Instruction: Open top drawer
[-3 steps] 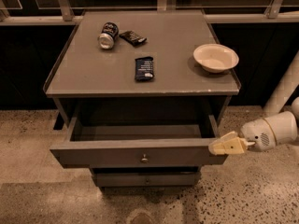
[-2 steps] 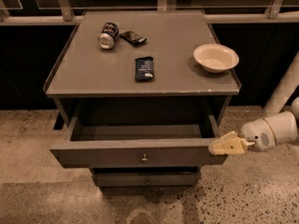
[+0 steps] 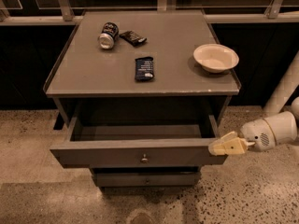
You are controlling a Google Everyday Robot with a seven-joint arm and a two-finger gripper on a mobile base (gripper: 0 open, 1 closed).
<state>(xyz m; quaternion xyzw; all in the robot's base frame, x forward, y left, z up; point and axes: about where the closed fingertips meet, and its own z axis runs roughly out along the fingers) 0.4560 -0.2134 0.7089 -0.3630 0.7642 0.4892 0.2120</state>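
Observation:
The top drawer (image 3: 135, 154) is a grey metal drawer with a small brass knob (image 3: 145, 159) at the centre of its front. It stands pulled out from the cabinet, and its inside looks dark and empty. My gripper (image 3: 223, 145) comes in from the right on a white arm. Its cream fingertips rest against the right end of the drawer front, near the top corner. It holds nothing that I can see.
On the cabinet top (image 3: 93, 73) lie a can on its side (image 3: 108, 35), a dark wrapper (image 3: 132, 38), a blue snack packet (image 3: 144, 68) and a white bowl (image 3: 216, 57). A lower drawer front (image 3: 145, 178) shows beneath. The floor (image 3: 28, 139) is speckled stone. A railing (image 3: 243, 17) runs behind.

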